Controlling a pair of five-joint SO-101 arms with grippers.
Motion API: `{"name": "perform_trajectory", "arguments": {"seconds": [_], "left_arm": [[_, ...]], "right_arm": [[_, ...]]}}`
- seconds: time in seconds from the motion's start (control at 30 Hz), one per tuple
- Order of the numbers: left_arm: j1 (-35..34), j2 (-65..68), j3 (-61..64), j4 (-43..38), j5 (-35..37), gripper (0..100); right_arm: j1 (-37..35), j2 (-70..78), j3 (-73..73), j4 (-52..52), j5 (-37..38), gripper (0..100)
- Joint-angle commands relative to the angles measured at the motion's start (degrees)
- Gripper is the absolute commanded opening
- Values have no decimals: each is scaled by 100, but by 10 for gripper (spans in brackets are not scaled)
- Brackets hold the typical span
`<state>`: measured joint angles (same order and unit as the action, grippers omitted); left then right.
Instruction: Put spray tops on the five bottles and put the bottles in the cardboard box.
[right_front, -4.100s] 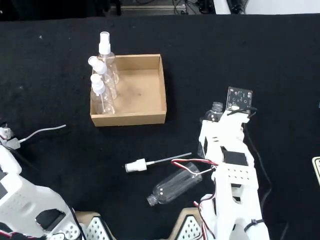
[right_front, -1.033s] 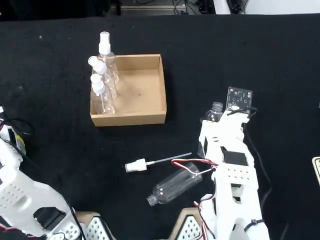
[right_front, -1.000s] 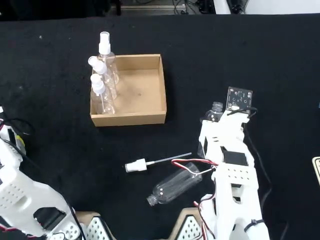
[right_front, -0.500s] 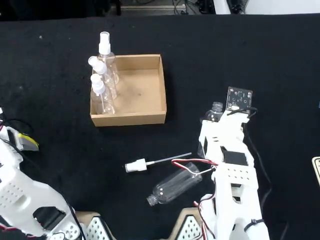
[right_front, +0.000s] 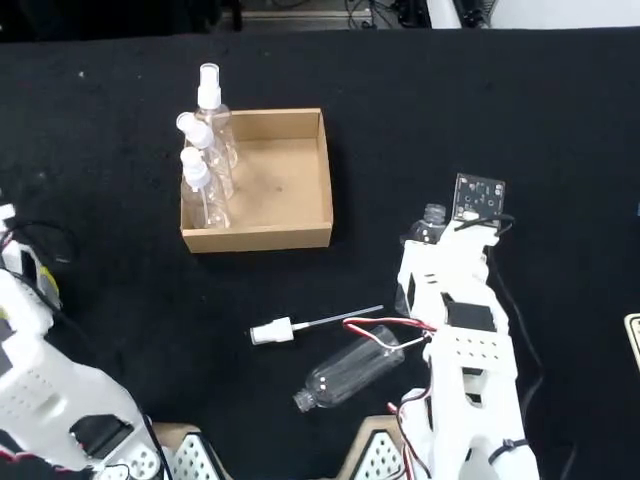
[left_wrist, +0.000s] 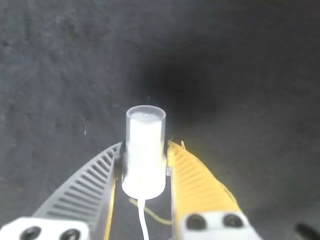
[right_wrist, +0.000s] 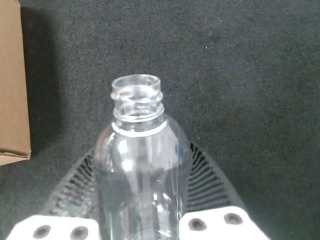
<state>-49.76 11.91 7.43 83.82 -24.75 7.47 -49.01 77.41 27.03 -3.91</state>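
Note:
My right gripper (right_wrist: 140, 195) is shut on an open clear bottle (right_wrist: 139, 170), held upright right of the cardboard box (right_front: 300, 236); its neck (right_front: 432, 215) pokes out past the right arm. My left gripper (left_wrist: 144, 165) is shut on a white spray top (left_wrist: 144, 150), cap pointing away from the wrist, above black cloth at the table's left edge (right_front: 8, 216). Three capped bottles (right_front: 205, 160) stand along the box's left wall. A second spray top (right_front: 275, 331) with its long tube lies in front of the box. Beside it a second open bottle (right_front: 350, 372) lies on its side.
The black cloth (right_front: 120, 300) between the left arm and the box carries nothing. The box's right half (right_front: 285, 180) has free room. The right arm's white body (right_front: 462, 350) and its red and white wires (right_front: 385, 330) hang over the lying bottle. A pale object (right_front: 632, 335) sits at the right edge.
The left arm has risen at the left edge; the spray top that lay on the cloth there 4 seconds ago is now in its gripper. The right arm and its bottle have stayed still.

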Motion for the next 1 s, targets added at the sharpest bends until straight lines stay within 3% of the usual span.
{"name": "perform_trajectory", "arguments": {"seconds": [0.0, 0.27, 0.57, 0.8, 0.97], "left_arm": [[145, -1275, -409, 413, 176, 30], [505, -2980, -48, 141, 281, 30], [1534, -3965, -954, 387, 1705, 30], [1798, -4598, -2281, 325, 2699, 30], [2941, -4668, -2976, -246, 3068, 30]], "right_arm": [[70, -251, -57, -141, 9, 11], [70, -251, -57, -141, 9, 11], [70, -251, -48, -141, 9, 11], [70, -251, -48, -141, 18, 11], [70, -251, -48, -141, 9, 11]]}}
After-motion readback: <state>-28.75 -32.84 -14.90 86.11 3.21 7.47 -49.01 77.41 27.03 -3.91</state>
